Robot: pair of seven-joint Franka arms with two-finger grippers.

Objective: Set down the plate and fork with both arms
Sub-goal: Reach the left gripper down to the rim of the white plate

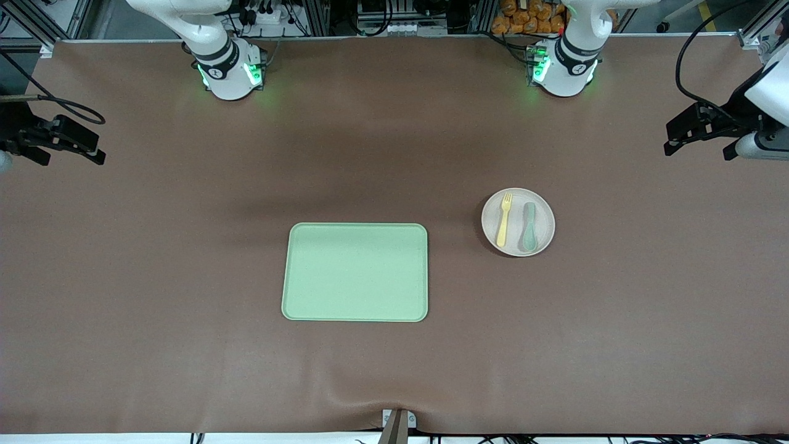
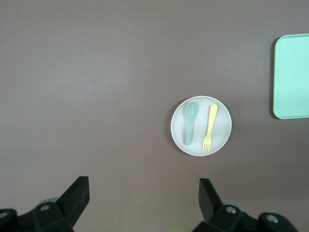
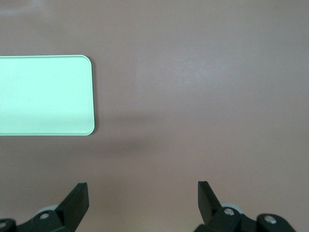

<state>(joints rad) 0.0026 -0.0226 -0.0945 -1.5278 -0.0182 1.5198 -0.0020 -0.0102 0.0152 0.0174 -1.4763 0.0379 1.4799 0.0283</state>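
The pale plate point(image 1: 516, 227) lies on the brown table toward the left arm's end. The yellow fork point(image 1: 504, 219) lies in it, beside a grey-green spoon point(image 1: 529, 227). The left wrist view shows the plate point(image 2: 200, 126), the fork point(image 2: 210, 126) and the spoon point(image 2: 189, 123) from high above. My left gripper point(image 1: 696, 145) is open and empty, up in the air at the left arm's end of the table, and also shows in its wrist view point(image 2: 144, 193). My right gripper point(image 1: 71, 151) is open and empty, up over the right arm's end, seen in its wrist view point(image 3: 143, 193) with the light-green tray at the left.
A light-green rectangular tray point(image 1: 355, 272) lies mid-table, nearer the front camera than the plate; it also shows in the left wrist view point(image 2: 292, 77) and in the right wrist view point(image 3: 43, 94). A small bracket point(image 1: 397, 425) sits at the table's front edge.
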